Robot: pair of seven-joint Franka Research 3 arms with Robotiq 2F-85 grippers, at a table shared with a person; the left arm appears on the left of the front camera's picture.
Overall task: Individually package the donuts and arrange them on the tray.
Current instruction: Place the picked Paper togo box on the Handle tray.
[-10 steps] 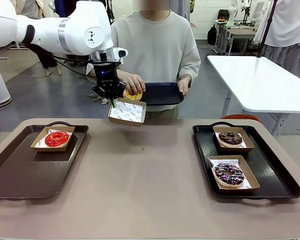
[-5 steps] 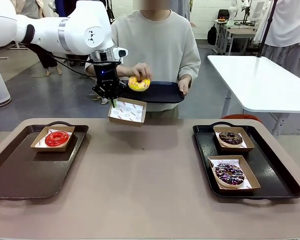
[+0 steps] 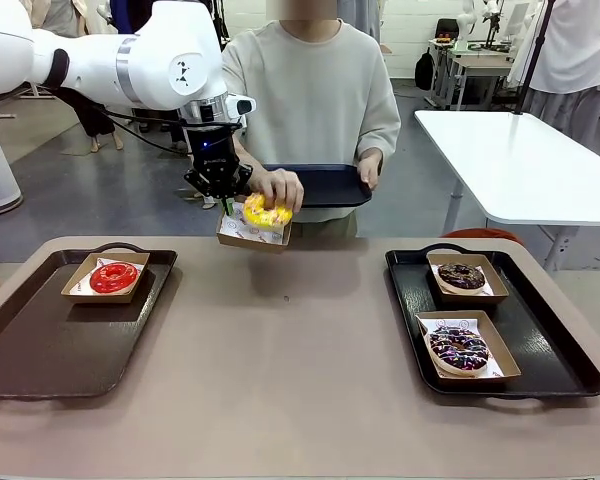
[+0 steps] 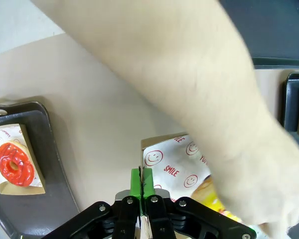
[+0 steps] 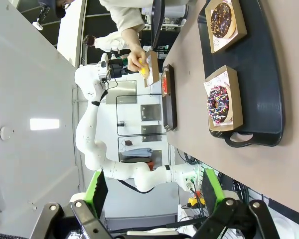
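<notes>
Left gripper [image 3: 223, 203] clamps the edge of a box [image 3: 252, 232] while the person's hand [image 3: 277, 187] sets the yellow donut [image 3: 266, 213] just beside its fingers. Three donuts sit boxed on trays; this one awaits placement. Right gripper [image 5: 154, 191] stands open.

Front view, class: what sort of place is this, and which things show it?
Probably a robotics lab or test hall, not a bakery: a white robot arm's left gripper holds a cardboard box for a person's hand, with bare work tables and a concrete floor behind.

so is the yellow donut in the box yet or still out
Going in, not let go yet: the person's hand holds the yellow donut down at the paper-lined box, which the left gripper holds by its edge above the table.
</notes>
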